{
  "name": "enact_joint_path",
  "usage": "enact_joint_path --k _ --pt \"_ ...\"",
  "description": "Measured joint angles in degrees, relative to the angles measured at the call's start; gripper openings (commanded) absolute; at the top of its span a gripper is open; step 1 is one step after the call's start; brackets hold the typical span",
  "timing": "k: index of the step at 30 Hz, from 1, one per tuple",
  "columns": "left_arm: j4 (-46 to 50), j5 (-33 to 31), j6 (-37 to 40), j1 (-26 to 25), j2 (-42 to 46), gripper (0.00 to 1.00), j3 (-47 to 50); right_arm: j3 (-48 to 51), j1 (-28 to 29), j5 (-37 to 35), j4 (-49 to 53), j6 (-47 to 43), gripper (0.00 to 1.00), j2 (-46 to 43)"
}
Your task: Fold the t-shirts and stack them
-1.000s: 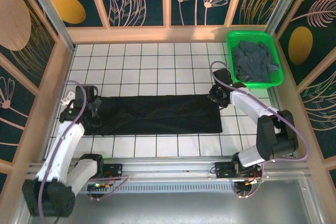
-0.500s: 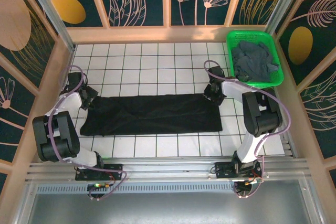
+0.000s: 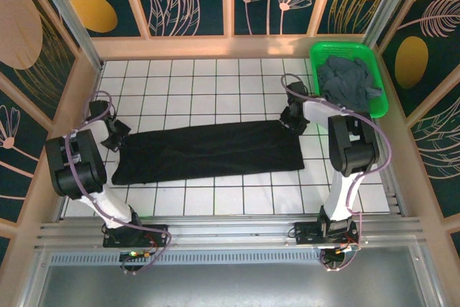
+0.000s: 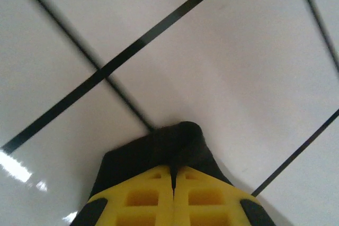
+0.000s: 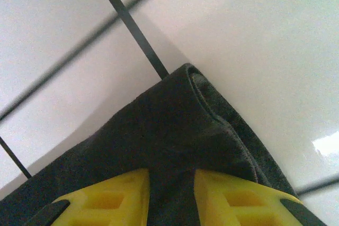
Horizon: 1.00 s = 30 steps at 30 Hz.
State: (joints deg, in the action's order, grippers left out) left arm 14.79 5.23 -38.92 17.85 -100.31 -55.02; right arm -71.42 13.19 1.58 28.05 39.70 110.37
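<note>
A black t-shirt (image 3: 212, 152) lies folded into a long strip across the white tiled table. At its far left corner my left gripper (image 3: 117, 134) is shut on the cloth; the left wrist view shows the yellow fingers (image 4: 143, 197) pressed together with a black corner (image 4: 175, 141) pinched between them. At the strip's far right corner my right gripper (image 3: 292, 121) is partly open at the cloth, and the right wrist view shows black fabric (image 5: 175, 130) filling the gap between its yellow fingers (image 5: 114, 197). A slate blue-grey t-shirt (image 3: 347, 84) sits crumpled in the basket.
A green plastic basket (image 3: 381, 109) stands at the back right corner of the table. Wooden walls (image 3: 237, 47) close in the tiled surface at the back and on both sides. White tiles (image 3: 208, 88) stretch behind the strip and in front of it.
Both grippers have drawn back toward the far side with the strip's far corners, and the black strip has shifted and slanted slightly, its right end now farther back. Both arms have reached out.
</note>
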Motion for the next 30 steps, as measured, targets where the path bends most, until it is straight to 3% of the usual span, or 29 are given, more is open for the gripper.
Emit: enact_joint_path --k 5,8,11,14,19,22,26,30 --pt "-0.7 3.0 1.3 0.1 -6.8 0.0 -9.7 -13.9 -0.8 1.3 1.4 -4.3 0.33 9.3" --pt "-0.9 4.5 1.9 0.1 -9.5 0.03 -14.4 -19.6 -1.0 1.5 2.4 -6.9 0.4 12.7" --pt "-1.2 4.9 2.5 0.2 -9.9 0.42 -16.6 -22.3 -1.2 1.5 3.8 -9.4 0.48 13.2" --pt "-1.3 3.9 2.5 0.3 -7.2 0.56 -16.1 -22.7 -1.3 1.2 4.1 -11.3 0.52 12.0" --pt "-1.2 2.7 2.7 -0.8 6.8 0.57 -11.0 -16.0 -1.1 1.6 3.5 -12.4 0.53 2.9" --pt "-2.6 4.0 3.0 -4.6 13.8 0.54 -8.3 -10.5 -1.0 3.3 2.3 -11.9 0.49 -4.5" --pt "-5.0 8.7 3.7 -11.4 14.1 0.55 -4.4 -4.5 0.6 5.6 0.7 -9.7 0.49 -10.8" --pt "-4.0 11.8 6.3 -15.2 9.9 0.55 -2.6 -2.7 4.3 7.4 0.5 -8.1 0.51 -11.6"
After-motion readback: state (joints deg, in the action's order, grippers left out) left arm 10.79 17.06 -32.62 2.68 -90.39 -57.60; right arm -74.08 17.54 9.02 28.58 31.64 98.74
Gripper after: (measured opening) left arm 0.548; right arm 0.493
